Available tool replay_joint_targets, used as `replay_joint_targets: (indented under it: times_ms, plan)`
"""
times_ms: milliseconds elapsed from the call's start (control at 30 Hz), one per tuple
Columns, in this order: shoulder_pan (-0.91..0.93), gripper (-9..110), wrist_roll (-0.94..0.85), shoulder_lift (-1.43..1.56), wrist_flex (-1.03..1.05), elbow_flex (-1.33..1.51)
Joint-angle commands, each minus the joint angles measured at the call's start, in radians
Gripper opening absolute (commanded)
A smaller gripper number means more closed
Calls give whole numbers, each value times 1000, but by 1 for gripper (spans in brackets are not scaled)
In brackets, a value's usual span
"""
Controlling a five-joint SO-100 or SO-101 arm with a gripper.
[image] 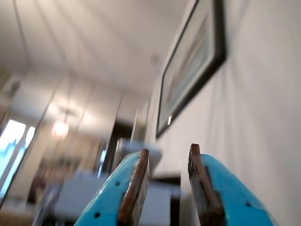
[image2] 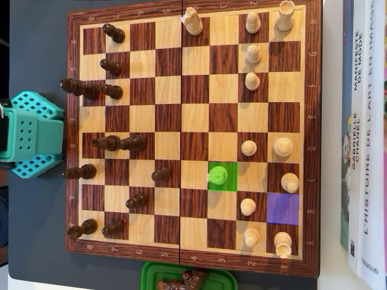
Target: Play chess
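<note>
The wooden chessboard [image2: 193,251] fills the overhead view. Dark pieces stand on its left half, such as one [image2: 161,174]; light pieces stand on its right half, such as one [image2: 282,146]. One square is lit green [image2: 230,183] and a green-tinted knight [image2: 217,176] stands on it. An empty square near the lower right is lit purple [image2: 282,208]. In the wrist view my gripper [image: 169,149] has blue fingers with brown pads [image: 136,186]. It is open and empty and points up at a room wall, away from the board. Only the arm's teal body [image2: 27,134] shows in the overhead view, left of the board.
A green tray [image2: 152,277] with captured dark pieces sits at the board's bottom edge. Books [image2: 363,133] lie along the right side. A framed picture [image: 190,66] hangs on the wall in the wrist view.
</note>
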Motion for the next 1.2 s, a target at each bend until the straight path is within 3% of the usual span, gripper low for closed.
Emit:
replay_joint_targets:
  times_ms: [0, 233, 733, 1167]
  plan:
    - [-25, 14, 11, -9, -153, 18]
    - [-71, 13, 5, -9, -499, 147]
    - [-72, 13, 2, -9, -911, 147]
    - [-72, 13, 9, -9, -936, 147]
